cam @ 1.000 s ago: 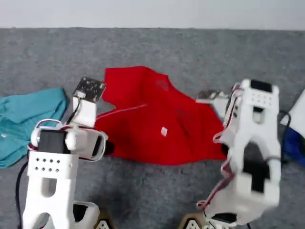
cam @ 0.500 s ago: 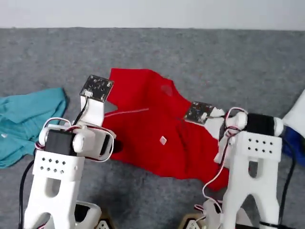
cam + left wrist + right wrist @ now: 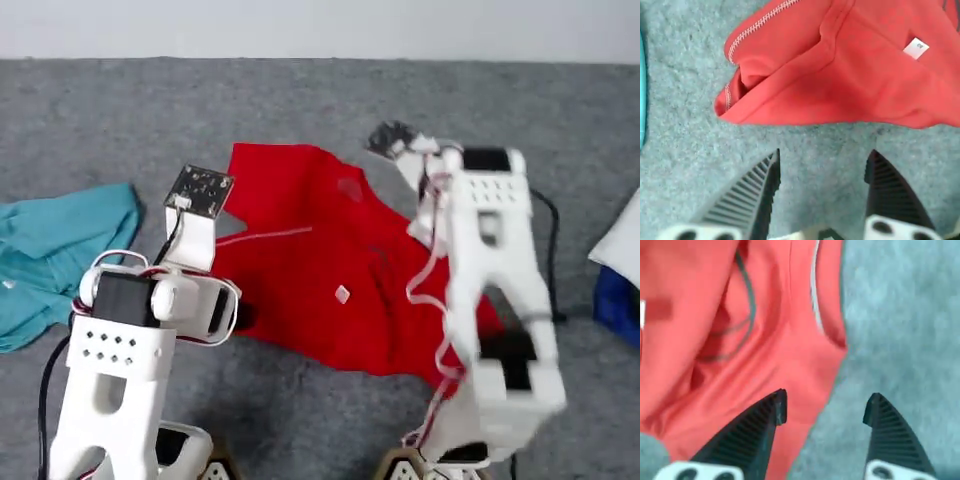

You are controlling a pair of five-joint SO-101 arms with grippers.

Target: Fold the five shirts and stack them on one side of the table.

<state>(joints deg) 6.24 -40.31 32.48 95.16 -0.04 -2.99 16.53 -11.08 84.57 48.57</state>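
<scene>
Shirt (image 3: 320,260), red and crumpled, lies mid-table (image 3: 300,110) between the two arms, with a small white tag (image 3: 342,294) showing on it. The left gripper (image 3: 824,165) hangs released, jaws apart, over bare table just beside the shirt's folded edge. The right gripper (image 3: 827,402) is spread wide too, grasping nothing, with one finger (image 3: 755,430) over the shirt's hem. A teal shirt (image 3: 50,250) lies at the table's left edge, apart from the red one.

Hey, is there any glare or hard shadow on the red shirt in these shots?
High view: even light, no glare on the red shirt, a soft shadow under its near edge. Left wrist view: mild shading inside the hem fold. Right wrist view: soft shading in the folds.
</scene>
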